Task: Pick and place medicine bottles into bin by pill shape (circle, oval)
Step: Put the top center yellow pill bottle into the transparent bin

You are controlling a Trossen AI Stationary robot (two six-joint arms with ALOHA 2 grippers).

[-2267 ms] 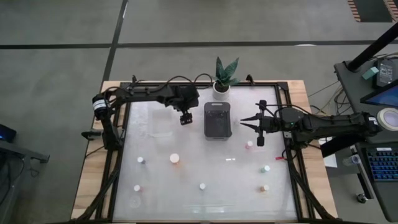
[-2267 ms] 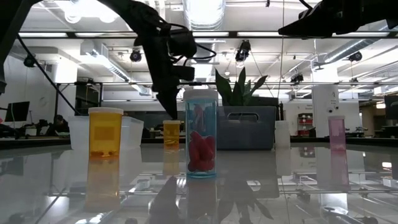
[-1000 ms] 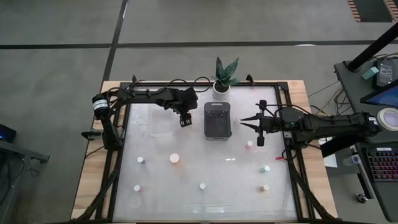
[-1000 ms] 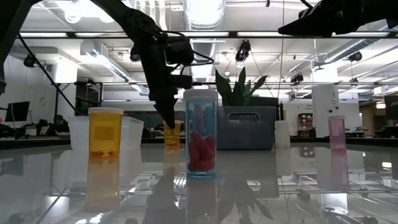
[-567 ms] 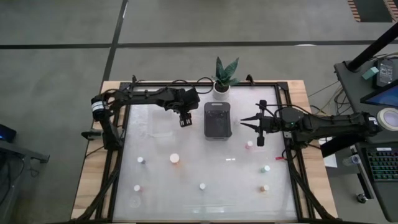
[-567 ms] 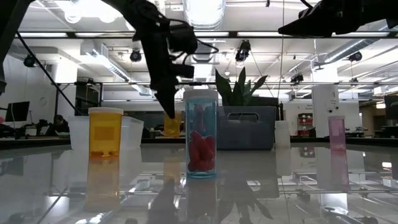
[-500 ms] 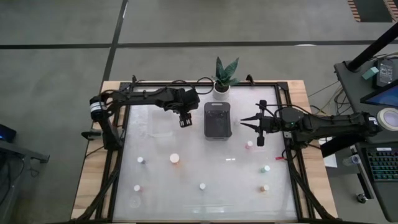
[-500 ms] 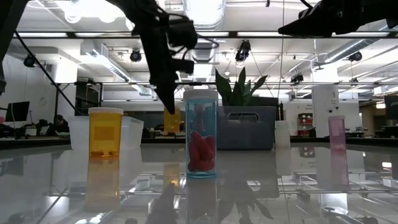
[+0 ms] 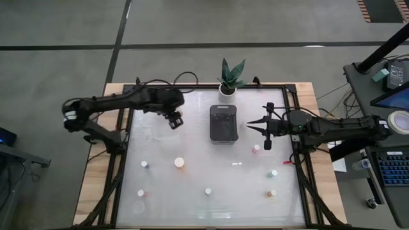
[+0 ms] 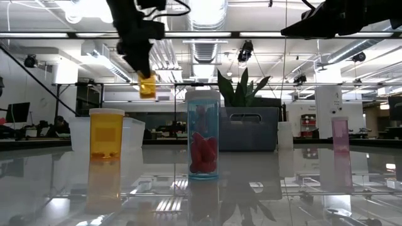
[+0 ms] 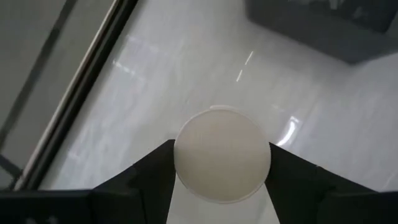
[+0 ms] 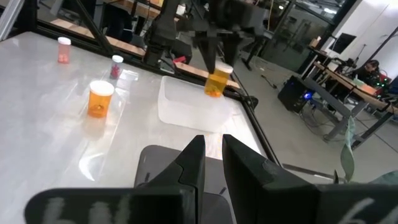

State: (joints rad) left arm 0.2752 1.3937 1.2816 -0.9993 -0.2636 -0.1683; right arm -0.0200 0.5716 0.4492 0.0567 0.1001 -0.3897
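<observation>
My left gripper (image 9: 174, 120) is shut on a small orange bottle with a white cap (image 10: 147, 85), high above the table's far left part, left of the grey bin (image 9: 223, 122). The cap is in the lower middle of the left wrist view (image 11: 222, 155). My right gripper (image 9: 250, 124) hovers shut and empty just right of the grey bin, pointing at it. Several white-capped bottles stand upright on their bases on the near half of the table, among them a wide orange one (image 9: 179, 163), a pinkish one (image 9: 256, 148) and a clear one with red pills (image 10: 203, 141). My left gripper pinches the orange bottle at its top, the two fingers (image 11: 146, 171) on opposite sides of the white cap (image 11: 186, 134). The fingers come from above, pointing down. The bottle hangs roughly upright below them, its orange body (image 10: 147, 89) lifted clear of the table.
A potted green plant (image 9: 230, 80) stands at the far edge behind the grey bin. A clear tray (image 12: 186, 109) lies under the held bottle. A dark metal frame (image 9: 124, 153) runs around the white table. The table's middle, between the bins and the bottles, is open.
My left gripper, shut on the orange bottle, has risen and gone toward the table's left edge. The bottle stood on the table a second ago and now hangs lifted clear, well above it.
</observation>
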